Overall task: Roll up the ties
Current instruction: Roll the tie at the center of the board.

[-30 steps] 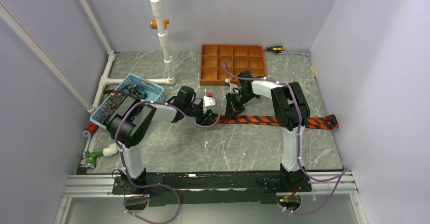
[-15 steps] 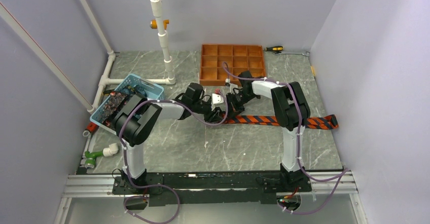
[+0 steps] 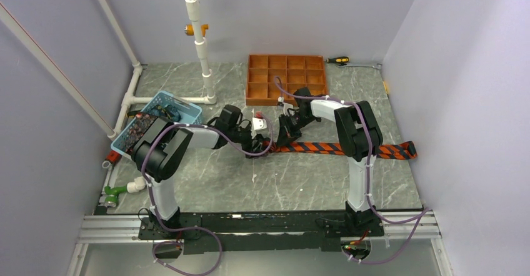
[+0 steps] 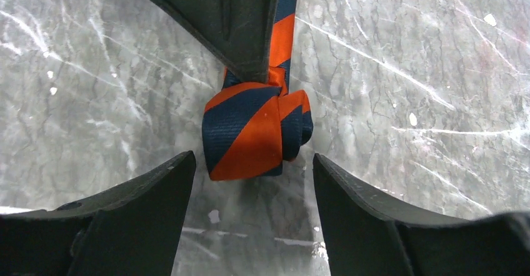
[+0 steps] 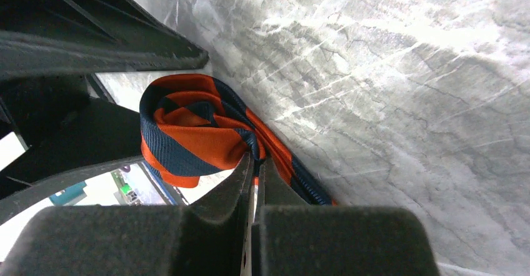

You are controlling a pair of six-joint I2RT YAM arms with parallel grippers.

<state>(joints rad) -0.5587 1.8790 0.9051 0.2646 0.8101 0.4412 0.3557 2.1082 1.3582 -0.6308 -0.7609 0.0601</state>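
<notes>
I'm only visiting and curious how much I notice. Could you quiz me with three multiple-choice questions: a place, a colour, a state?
1. Seen from above, which end of the striped tie is rolled up? A left; B right; C neither.
2. Its stripes are: A green and white; B orange and dark blue; C plain purple.
3. The right hand is: A wide open; B shut on the tie; C out of view.
Answers: 1 A, the roll sits at the left end, between the left hand's open fingers; 2 B, both wrist views show it; 3 B, its fingers pinch fabric beside the roll.
</notes>
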